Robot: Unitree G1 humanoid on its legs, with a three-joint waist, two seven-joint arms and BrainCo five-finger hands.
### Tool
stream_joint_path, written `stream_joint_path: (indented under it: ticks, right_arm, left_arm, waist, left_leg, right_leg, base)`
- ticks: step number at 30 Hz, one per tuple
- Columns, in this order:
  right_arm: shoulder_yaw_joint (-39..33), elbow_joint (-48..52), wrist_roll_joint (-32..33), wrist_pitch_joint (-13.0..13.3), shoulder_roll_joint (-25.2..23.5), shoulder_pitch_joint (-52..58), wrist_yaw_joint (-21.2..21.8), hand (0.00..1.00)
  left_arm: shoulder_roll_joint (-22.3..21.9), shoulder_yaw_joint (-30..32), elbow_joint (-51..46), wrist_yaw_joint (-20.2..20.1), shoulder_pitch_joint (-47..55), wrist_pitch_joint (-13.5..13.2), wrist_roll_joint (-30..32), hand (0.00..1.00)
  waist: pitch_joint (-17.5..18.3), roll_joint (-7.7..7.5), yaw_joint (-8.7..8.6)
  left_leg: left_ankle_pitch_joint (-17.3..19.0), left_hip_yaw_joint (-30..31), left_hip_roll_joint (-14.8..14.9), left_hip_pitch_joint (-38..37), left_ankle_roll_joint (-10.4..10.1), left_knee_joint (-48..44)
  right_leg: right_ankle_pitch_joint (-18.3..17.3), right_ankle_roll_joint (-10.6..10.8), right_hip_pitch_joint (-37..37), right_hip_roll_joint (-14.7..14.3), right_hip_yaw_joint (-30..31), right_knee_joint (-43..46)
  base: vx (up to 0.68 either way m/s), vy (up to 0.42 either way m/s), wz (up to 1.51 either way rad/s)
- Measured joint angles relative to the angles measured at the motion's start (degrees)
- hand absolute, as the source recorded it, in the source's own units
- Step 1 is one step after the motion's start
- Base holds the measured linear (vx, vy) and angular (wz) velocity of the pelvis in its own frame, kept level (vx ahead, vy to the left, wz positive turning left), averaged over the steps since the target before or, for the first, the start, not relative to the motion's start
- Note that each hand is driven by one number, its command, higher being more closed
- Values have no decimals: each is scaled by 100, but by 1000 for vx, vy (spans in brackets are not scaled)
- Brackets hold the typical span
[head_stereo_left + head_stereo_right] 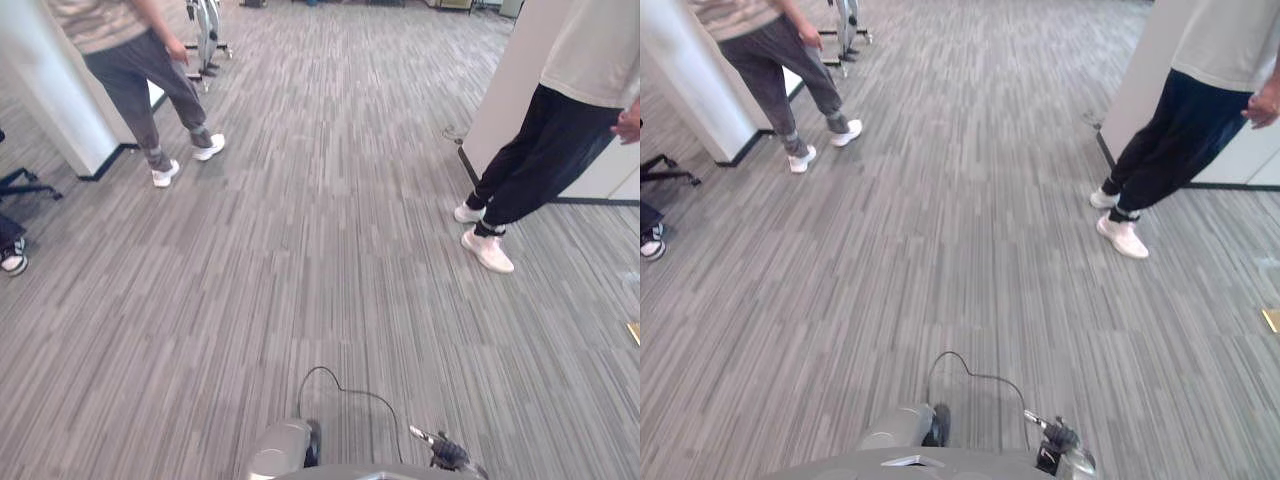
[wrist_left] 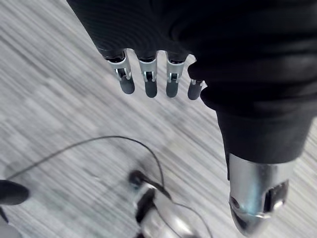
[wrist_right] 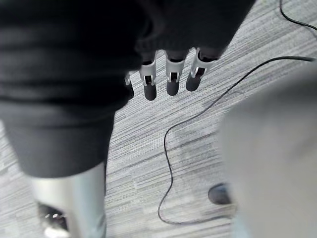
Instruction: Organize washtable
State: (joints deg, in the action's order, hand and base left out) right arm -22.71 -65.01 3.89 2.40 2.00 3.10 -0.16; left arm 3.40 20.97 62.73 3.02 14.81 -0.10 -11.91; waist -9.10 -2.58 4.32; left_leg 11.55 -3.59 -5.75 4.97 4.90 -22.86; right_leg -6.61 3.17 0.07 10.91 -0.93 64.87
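While no work surface is yet reached, the step in hand is judged to be the approach; where the washtable stands cannot be told. In the left eye view, a white pillar is seen at the edge of the grey carpet. A person in grey trousers is seen just beside the pillar, and a person in black trousers well apart from it, across the carpet. The same is shown in the right eye view. In the left wrist view, the left hand is seen hanging above the carpet, fingers straight and slack, nothing held. In the right wrist view, the right hand is likewise slack and empty. Next, it is judged, the washtable must be found and faced, with both persons given room, before either hand is raised.
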Motion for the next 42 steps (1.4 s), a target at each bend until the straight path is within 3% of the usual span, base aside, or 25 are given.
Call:
stream_joint_path:
  ticks: [3,4,7,9,10,11,12,13,14,15,16,17,19,20,21,22,23,24,25,35,37,39,40,41,42]
  right_arm:
    - [-74,236,1,31,17,79,41,0]
    - [-307,277,13,84,35,92,48,0]
    - [-402,412,-1,-44,7,431,21,0]
    - [-395,414,114,-174,10,765,-1,0]
    - [-400,383,127,-265,3,853,2,0]
    - [-417,405,124,-277,50,886,11,0]
    - [-411,417,127,-278,182,854,17,0]
    - [-372,427,169,-271,280,772,2,0]
    - [-305,425,176,-259,309,546,-4,0]
    - [-230,407,130,-261,340,490,-21,0]
    - [-148,423,182,-256,362,430,-51,0]
    - [-78,418,210,-233,353,368,-75,0]
    - [94,384,534,-134,271,4,-103,0]
    - [104,384,609,-116,233,-73,-102,0]
    - [140,443,644,-39,158,-151,-61,0]
    - [193,502,678,21,133,-160,-20,0]
    - [187,481,730,25,169,-141,-7,0]
    - [152,388,859,-41,26,-84,-11,0]
    - [-187,-38,853,-55,-151,59,29,0]
    - [-501,-106,905,-96,-166,128,140,0]
    - [-697,-106,1060,-171,-240,99,145,0]
    - [-741,-95,1085,-188,-276,79,144,0]
    - [-659,-53,1119,-196,-263,180,149,0]
    - [-553,36,1195,-190,-199,247,163,0]
    - [-347,261,1341,-157,-96,296,215,0]
  left_arm:
    - [54,-328,-366,3,-394,-61,1,0]
    - [8,-408,-548,-4,-667,-119,-5,0]
    - [-185,-538,-785,-14,-1048,-257,-2,0]
    - [-415,-508,-820,-13,-948,-271,5,0]
    - [-497,-455,-664,-15,-974,-262,70,0]
    - [-554,-223,-665,-19,-1009,-240,176,0]
    - [-675,-93,-635,-4,-1016,-218,186,0]
    - [-736,14,-588,-9,-1016,-212,169,0]
    - [-706,56,-459,-24,-1023,-201,159,0]
    - [-680,99,-438,-24,-1023,-201,130,0]
    - [-619,137,-427,-19,-957,-184,90,0]
    - [-573,121,-429,-27,-934,-183,47,0]
    - [-440,67,-448,-21,-886,-229,-78,0]
    - [-411,21,-451,-21,-867,-241,-78,0]
    - [-329,-109,-450,-17,-810,-246,-71,0]
    - [-314,-148,-436,-12,-748,-251,-57,0]
    - [-360,-150,-372,-5,-739,-229,-60,0]
    - [-287,-71,-271,22,-678,-235,-40,0]
    - [323,-529,241,-19,-551,-228,217,0]
    - [282,-339,248,-70,-550,-196,164,0]
    - [265,-179,233,-116,-581,-166,103,0]
    - [204,-66,12,-132,-606,-123,60,0]
    - [131,-72,-87,-132,-570,-105,-63,0]
    - [45,-76,-95,-136,-544,-107,-75,0]
    - [0,-51,-64,-154,-572,-88,-121,0]
  waist:
    - [34,70,-105]
    - [33,101,-155]
    - [58,146,-205]
    - [227,330,-354]
    - [296,353,-431]
    - [440,411,-427]
    - [459,635,-377]
    - [482,741,-375]
    - [422,768,-362]
    - [368,761,-338]
    - [282,633,-230]
    - [253,578,-198]
    - [192,479,-55]
    - [192,479,-53]
    - [207,474,-68]
    - [232,581,-74]
    - [233,742,-87]
    - [276,574,-77]
    - [57,-146,-207]
    - [264,-131,-200]
    - [328,-208,-201]
    - [280,-298,-132]
    - [305,-209,-54]
    - [315,-95,-45]
    - [317,90,-60]
  left_leg:
    - [288,190,78,-986,1,672]
    - [516,354,146,-1252,1,749]
    - [1049,579,353,-1780,-160,756]
    - [1402,772,638,-2246,-317,707]
    - [1451,907,721,-2159,-415,-37]
    - [1210,912,841,-1691,-777,-1269]
    - [795,880,995,-1427,-884,-1975]
    - [-624,862,1026,-892,-1127,-3073]
    - [-1054,659,1238,-487,-1204,-3934]
    - [-933,461,1399,-312,-1003,-4247]
    - [-597,148,1544,-84,-623,-4518]
    - [-431,123,1486,32,-607,-4489]
    - [196,-42,1267,400,-695,-3171]
    - [203,-115,1266,434,-700,-2521]
    - [69,-197,1279,406,-742,-1099]
    - [-420,-56,1335,430,-717,257]
    - [-1050,125,1408,484,-735,420]
    - [-927,122,1161,484,-675,262]
    - [-2018,327,481,-924,-670,2822]
    - [-2004,352,475,-473,-653,2820]
    - [-1844,353,395,-49,-567,2434]
    - [-909,79,290,1046,-262,220]
    - [-302,-119,352,1309,-240,-888]
    - [32,-173,452,1263,-271,-993]
    - [676,-123,606,1112,-212,-999]
  right_leg:
    - [-780,-149,-869,-78,-822,-827]
    - [-832,-155,-1410,-89,-1311,-1922]
    - [71,61,-1653,-307,-1826,-5123]
    - [276,46,-1869,-570,-1619,-5327]
    - [1006,-187,-1905,-697,-1404,-5011]
    - [1522,-565,-1824,-707,-1490,-4828]
    - [1323,-643,-1767,-857,-1568,-4636]
    - [1017,-733,-1492,-947,-1545,-4684]
    - [895,-804,-998,-1018,-1522,-4909]
    - [856,-835,-674,-1045,-1475,-5058]
    - [834,-828,-125,-1037,-1373,-5321]
    - [833,-827,131,-987,-1354,-5448]
    - [769,-734,728,-750,-1159,-5605]
    - [704,-635,822,-702,-1150,-5597]
    - [403,-399,959,-625,-1151,-5583]
    - [-54,-62,1080,-669,-1163,-5561]
    - [-198,-3,1096,-788,-1166,-5436]
    - [-492,75,1085,-575,-1088,-5146]
    - [-629,396,1418,-177,-617,-5631]
    - [-705,398,995,-177,-651,-5656]
    - [-718,417,828,-85,-727,-5722]
    - [-770,360,607,120,-915,-5536]
    - [-838,269,607,101,-940,-5214]
    - [-923,123,469,-9,-954,-4723]
    - [-933,-27,-321,6,-881,-2985]
  base:
    - [603,-57,24]
    - [642,-135,43]
    - [705,-239,44]
    - [899,-366,59]
    - [894,-323,53]
    - [814,-328,29]
    - [724,-231,-2]
    - [590,-158,-13]
    - [520,-112,-3]
    - [395,-63,4]
    - [244,-2,1]
    - [236,6,-12]
    - [187,-8,-28]
    - [-69,21,-25]
    - [-318,56,-21]
    - [-254,89,-12]
    - [40,137,1]
    - [163,116,11]
    - [163,70,8]
    - [4,3,1]
    - [65,72,19]
    - [178,82,14]
    - [287,48,-5]
    - [278,132,-14]
    - [155,109,-14]
